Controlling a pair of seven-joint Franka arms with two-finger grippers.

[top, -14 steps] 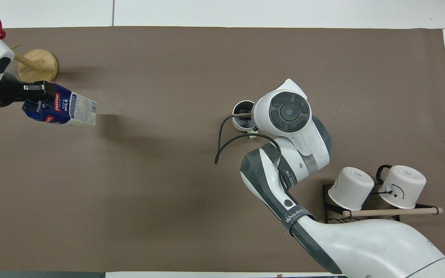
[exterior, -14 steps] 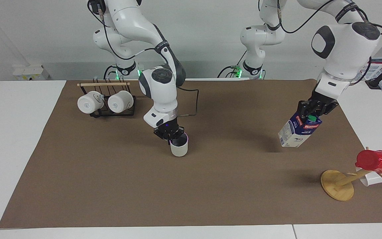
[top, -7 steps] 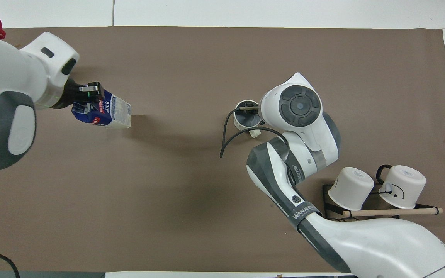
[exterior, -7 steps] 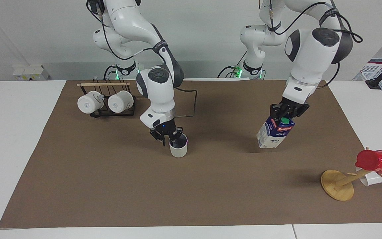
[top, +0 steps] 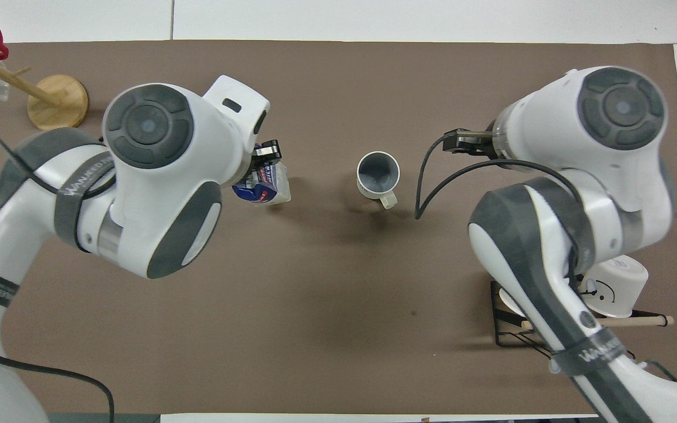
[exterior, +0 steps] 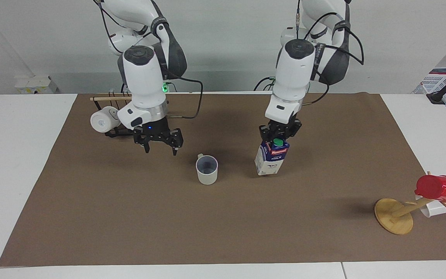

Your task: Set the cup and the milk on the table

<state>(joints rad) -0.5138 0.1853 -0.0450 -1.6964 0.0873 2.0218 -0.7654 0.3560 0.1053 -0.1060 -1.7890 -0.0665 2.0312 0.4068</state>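
Observation:
The cup [exterior: 206,170] stands upright on the brown mat [exterior: 223,228] of the white table [exterior: 18,162], near the middle, with nothing holding it; it also shows in the overhead view [top: 378,174]. My right gripper [exterior: 161,148] is open and empty, raised over the mat beside the cup toward the right arm's end. My left gripper [exterior: 278,139] is shut on the gable top of the milk [exterior: 269,162], which hangs slightly tilted, its bottom at or just above the mat beside the cup. The milk also shows in the overhead view [top: 265,187].
A black wire rack [exterior: 130,131] with rounder white mugs [exterior: 101,121] stands near the robots at the right arm's end. A wooden mug tree [exterior: 394,217] with a red cup [exterior: 438,188] stands at the left arm's end, farther from the robots.
My right gripper let go of the cup, rose and moved away toward the rack. My left gripper carried the milk from the left arm's end toward the cup and lowered it.

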